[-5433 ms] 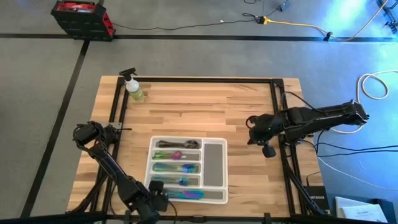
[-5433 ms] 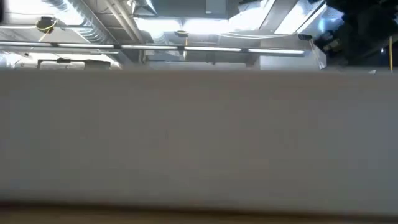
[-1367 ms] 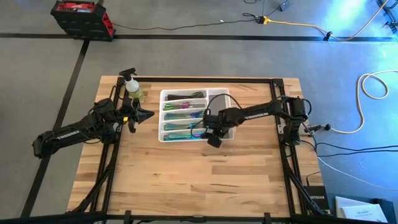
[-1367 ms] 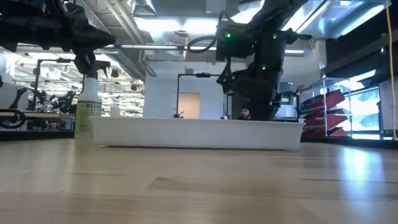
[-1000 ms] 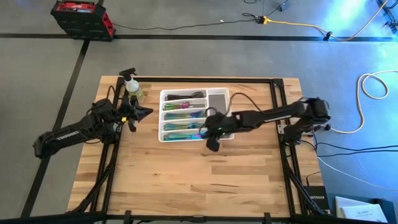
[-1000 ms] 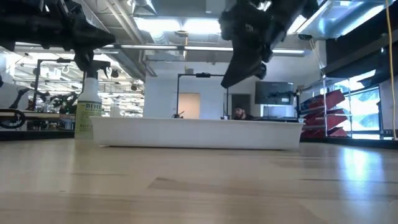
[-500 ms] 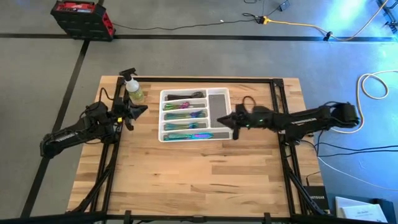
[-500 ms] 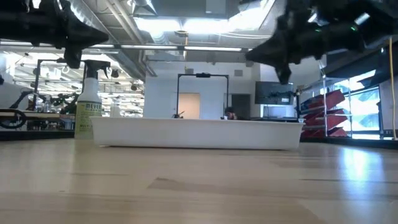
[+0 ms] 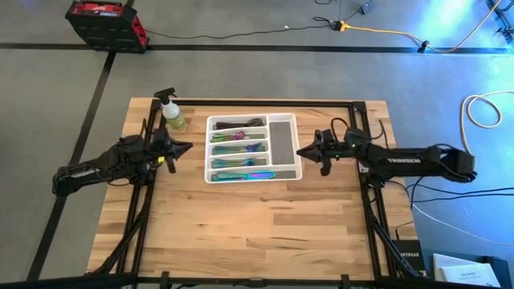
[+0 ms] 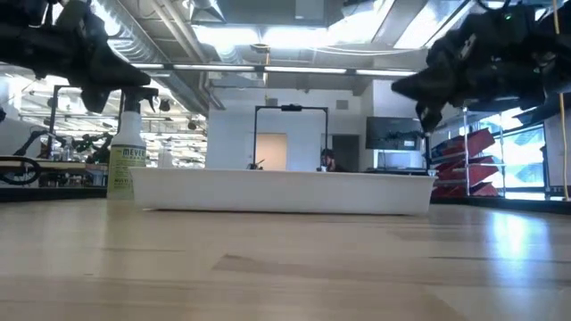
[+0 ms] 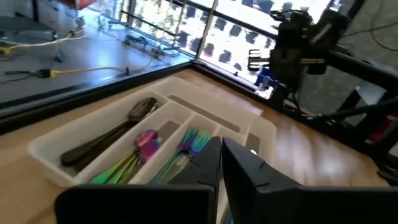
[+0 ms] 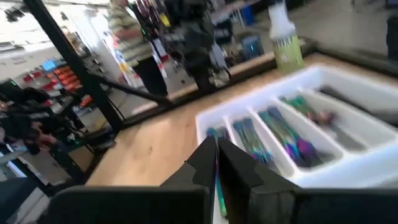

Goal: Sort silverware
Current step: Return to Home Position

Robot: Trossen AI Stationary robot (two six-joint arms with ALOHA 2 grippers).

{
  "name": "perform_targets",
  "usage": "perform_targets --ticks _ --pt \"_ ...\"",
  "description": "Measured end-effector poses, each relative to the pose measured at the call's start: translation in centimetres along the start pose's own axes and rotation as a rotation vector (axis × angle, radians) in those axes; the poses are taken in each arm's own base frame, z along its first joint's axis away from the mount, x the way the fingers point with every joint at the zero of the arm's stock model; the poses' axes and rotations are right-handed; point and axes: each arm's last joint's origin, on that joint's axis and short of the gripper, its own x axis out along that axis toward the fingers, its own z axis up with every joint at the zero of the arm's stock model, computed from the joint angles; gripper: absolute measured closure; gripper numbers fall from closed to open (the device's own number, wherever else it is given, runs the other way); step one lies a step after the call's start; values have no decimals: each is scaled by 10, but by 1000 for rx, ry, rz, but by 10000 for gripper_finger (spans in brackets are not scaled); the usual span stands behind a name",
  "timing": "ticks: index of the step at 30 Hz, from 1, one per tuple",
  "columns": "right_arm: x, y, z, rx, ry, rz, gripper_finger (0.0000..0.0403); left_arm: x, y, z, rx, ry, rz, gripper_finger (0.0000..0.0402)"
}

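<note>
One wooden table (image 9: 257, 233) bears everything, and the white tray (image 9: 281, 144) sits on its far half, midway across. The left arm (image 9: 88, 170) reaches toward the tray from the side where the spray bottle (image 9: 171, 112) stands, and the right arm (image 9: 409, 159) reaches toward it from the opposite side. The bottle is upright, near the tray's far corner but not touching it. All the silverware (image 9: 238, 149) lies inside the tray's slim compartments: dark pieces in the farthest one, rainbow pieces in the four next to it. The left gripper (image 9: 183, 148) hangs near one short side of the tray, fingers pressed together and holding nothing. The right gripper (image 9: 303, 151) hangs just beside the other short side, also clenched and without a load.
</note>
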Motion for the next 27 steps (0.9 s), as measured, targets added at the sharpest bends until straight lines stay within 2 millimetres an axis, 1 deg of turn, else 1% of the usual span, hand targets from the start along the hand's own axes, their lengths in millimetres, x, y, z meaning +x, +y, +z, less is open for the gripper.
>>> perform_targets --ticks 2,4,6,8,9,12,16,18,21,24,27 --pt "-4 3 3 -8 -16 4 403 0 2 -2 -57 11 41 402" --pt "-9 5 3 4 -2 -30 403 0 4 -8 -111 65 74 402" --pt "-16 8 2 -3 12 -76 403 -1 6 -13 -117 123 99 402" --pt "-24 11 4 -27 -10 -116 403 -2 8 -18 -120 174 121 402" --pt "-28 13 5 -40 -22 -131 403 -2 9 -20 -152 195 129 402" --pt "-40 17 4 -59 -18 -183 403 -2 8 -20 -193 181 131 402" --pt "-55 21 -4 -63 32 -221 403 -1 7 -14 -108 127 121 402" --pt "-62 24 -4 -72 9 -232 403 -1 7 -15 -62 136 115 402" --pt "-71 28 -6 -71 -9 -251 403 -1 6 -15 20 160 61 402" --pt "-81 31 -7 -82 -46 -269 403 -1 5 -15 34 162 41 402" --pt "-86 32 -9 -91 -86 -285 403 -2 2 -13 123 151 -43 402"
